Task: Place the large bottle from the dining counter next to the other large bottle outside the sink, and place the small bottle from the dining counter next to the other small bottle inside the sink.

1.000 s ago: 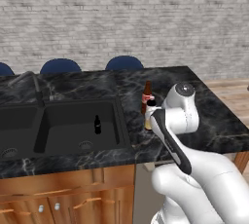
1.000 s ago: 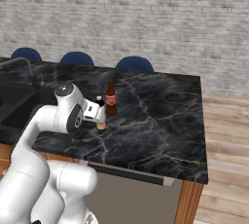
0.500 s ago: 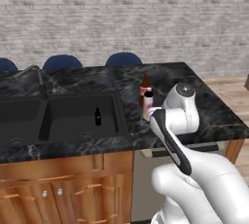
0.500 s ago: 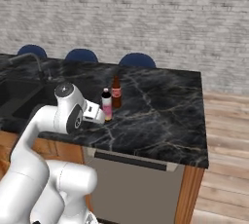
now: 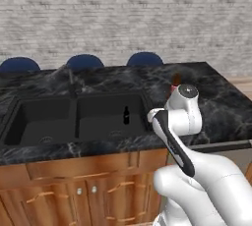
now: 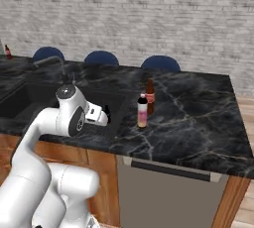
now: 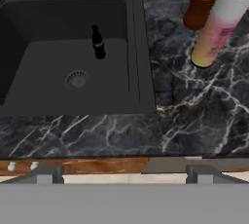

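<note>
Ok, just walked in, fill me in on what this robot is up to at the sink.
The pale large bottle already stands on the counter right of the sink, close beside the dark brown other large bottle. The tiny black other small bottle stands upright alone in the right basin, near the drain. The arm is folded back at the counter's front edge with nothing seen in the gripper; whether it is open or shut cannot be told. The brownish-orange small bottle has not yet joined the black one in the basin.
</note>
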